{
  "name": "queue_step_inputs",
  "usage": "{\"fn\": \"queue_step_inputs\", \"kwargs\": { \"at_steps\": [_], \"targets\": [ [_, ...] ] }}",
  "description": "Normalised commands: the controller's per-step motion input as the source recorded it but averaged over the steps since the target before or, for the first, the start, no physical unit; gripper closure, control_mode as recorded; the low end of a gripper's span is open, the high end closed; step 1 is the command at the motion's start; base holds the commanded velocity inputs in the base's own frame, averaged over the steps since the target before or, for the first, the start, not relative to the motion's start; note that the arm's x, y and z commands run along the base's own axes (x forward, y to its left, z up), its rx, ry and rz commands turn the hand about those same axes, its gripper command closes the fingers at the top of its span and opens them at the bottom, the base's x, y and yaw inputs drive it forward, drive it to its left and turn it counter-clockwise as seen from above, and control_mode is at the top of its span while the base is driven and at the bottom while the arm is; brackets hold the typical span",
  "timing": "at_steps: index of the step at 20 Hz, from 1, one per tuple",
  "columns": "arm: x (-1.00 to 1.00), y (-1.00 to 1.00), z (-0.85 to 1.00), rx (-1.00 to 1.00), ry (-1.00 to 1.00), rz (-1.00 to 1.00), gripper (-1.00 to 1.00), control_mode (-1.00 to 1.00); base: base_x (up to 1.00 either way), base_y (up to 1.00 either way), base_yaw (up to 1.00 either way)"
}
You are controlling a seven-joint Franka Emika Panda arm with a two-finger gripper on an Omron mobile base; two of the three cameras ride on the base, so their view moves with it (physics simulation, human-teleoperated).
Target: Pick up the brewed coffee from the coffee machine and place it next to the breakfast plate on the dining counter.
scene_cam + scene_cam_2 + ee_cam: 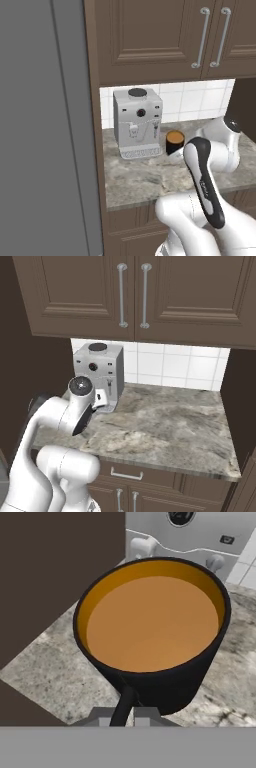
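The brewed coffee [150, 619], a black mug of orange-brown liquid, looms close in the hand view with its handle [124, 704] pointing back at me. My gripper [122, 717] is shut on that handle, a fingertip pressed to each side. From the left base camera the mug [175, 141] sits just right of the silver coffee machine [137, 122], off its drip tray, with my hand [176, 156] at its front right. I cannot tell whether the mug touches the countertop. The machine [100, 373] stands behind my arm in the right base view. The breakfast plate and dining counter are out of view.
A marble cabinet countertop [165, 421] stretches to the right of the machine. Brown wall cabinets [160, 35] hang low above it. A tall grey panel [45, 125] closes off the left, and a dark side wall [241, 406] the right.
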Motion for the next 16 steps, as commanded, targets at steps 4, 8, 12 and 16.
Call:
{"fn": "queue_step_inputs", "kwargs": {
  "at_steps": [4, 8, 12, 16],
  "targets": [
    [-0.05, -0.15, 0.39, 0.01, 0.00, 0.00, 1.00, -1.00, 0.00, 0.00, 0.00],
    [-0.04, -0.01, 0.28, 0.00, 0.00, 0.00, 1.00, -1.00, 0.00, 0.00, 0.00],
    [-0.15, 0.00, 0.02, 0.00, 0.00, 0.05, 1.00, -1.00, 0.00, 0.00, 0.00],
    [-0.18, 0.00, 0.00, 0.00, 0.04, 0.08, 1.00, -1.00, 0.00, 0.00, 0.00]
  ]
}}
